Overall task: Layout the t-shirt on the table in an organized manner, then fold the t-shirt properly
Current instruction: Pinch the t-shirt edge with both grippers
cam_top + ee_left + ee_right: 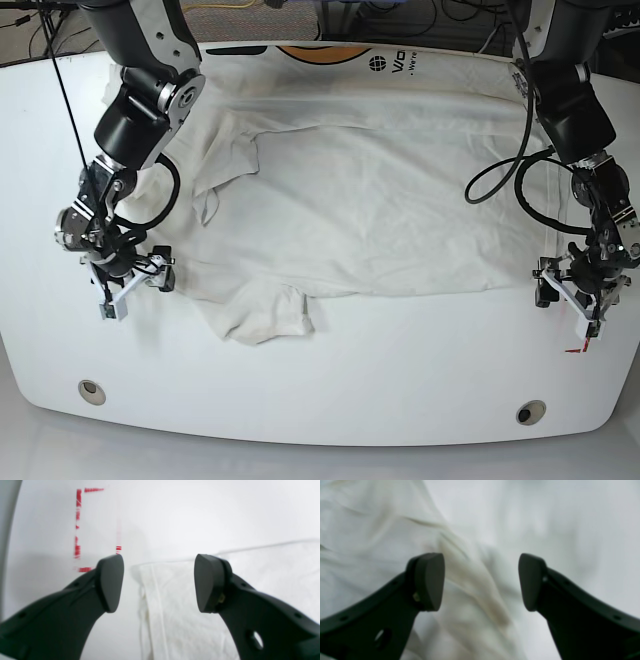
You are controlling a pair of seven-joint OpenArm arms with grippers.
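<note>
Two grippers, left [160, 583] and right [481, 582], fingertips apart, hover over one white T-shirt [370, 200]; two desk [300, 400] holes [91, 392] lie nearer the view's bottom edge than either gripper.

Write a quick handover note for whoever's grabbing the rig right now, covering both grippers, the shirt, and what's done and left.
Left gripper: open, nothing between the jaws, over the t-shirt's corner.
Right gripper: open, over the shirt's wrinkled edge; contact can't be told.
T-shirt: spread wide across the table, print at the far edge, one flap sticking out at the near edge.
Done: shirt largely spread.
Left: probably smooth the wrinkled right-arm side and the flap, then fold.
</note>
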